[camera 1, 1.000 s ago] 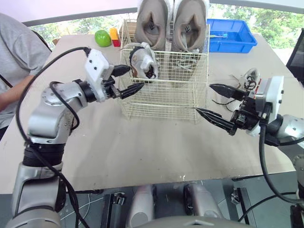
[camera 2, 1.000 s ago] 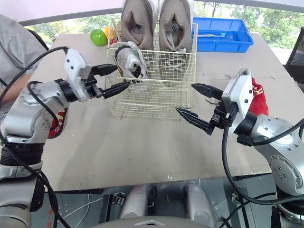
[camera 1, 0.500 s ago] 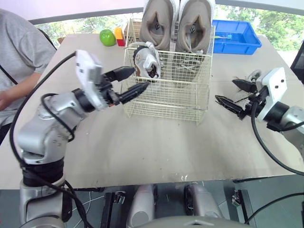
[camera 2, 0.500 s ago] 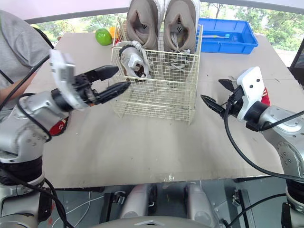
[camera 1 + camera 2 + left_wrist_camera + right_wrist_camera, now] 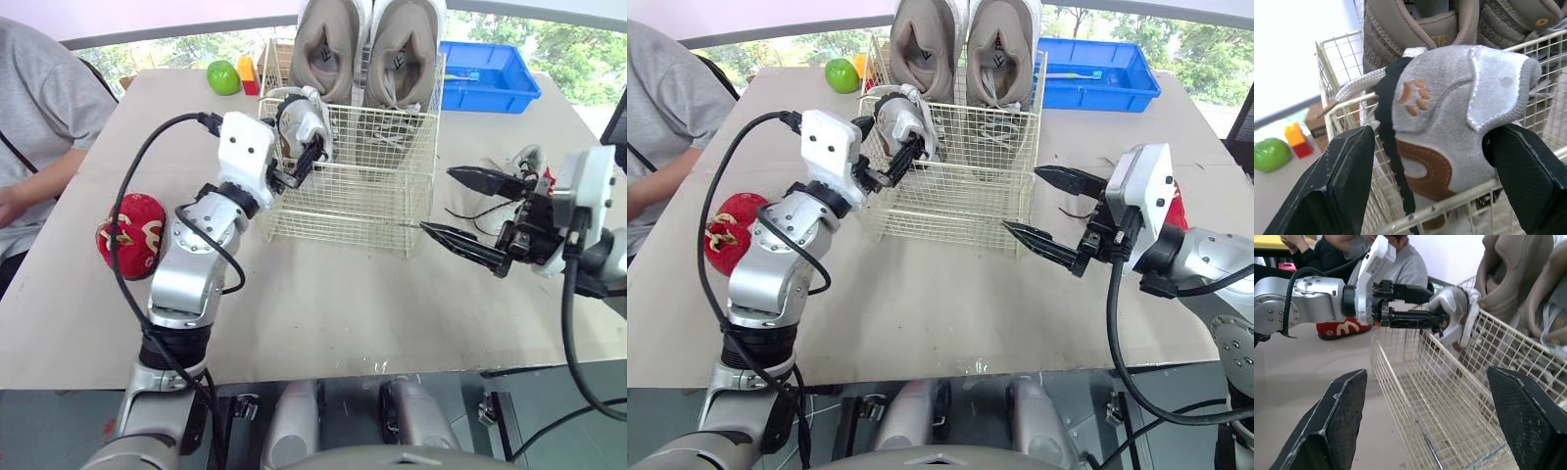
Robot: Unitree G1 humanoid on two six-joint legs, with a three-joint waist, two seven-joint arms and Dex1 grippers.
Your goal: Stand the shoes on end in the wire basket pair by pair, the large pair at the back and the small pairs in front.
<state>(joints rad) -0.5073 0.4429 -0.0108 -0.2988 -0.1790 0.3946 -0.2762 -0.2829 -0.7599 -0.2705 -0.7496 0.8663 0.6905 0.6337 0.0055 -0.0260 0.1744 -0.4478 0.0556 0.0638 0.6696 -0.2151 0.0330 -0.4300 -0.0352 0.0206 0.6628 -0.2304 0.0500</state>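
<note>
Shoes: the large grey pair (image 5: 367, 49) stands on end at the back of the wire basket (image 5: 362, 196). One small grey shoe (image 5: 299, 122) stands in the front left corner, with the left gripper (image 5: 1430, 137) open around it. Still out are a red shoe (image 5: 130, 233) near the left edge of the desk (image 5: 294, 304) and a light shoe (image 5: 519, 162) by the right edge, behind the released, empty right gripper (image 5: 437, 201). Roughly a third done.

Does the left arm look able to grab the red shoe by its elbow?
Likely not yet: the left gripper is open around the small grey shoe at the wire basket. The red shoe itself lies unobstructed.
</note>
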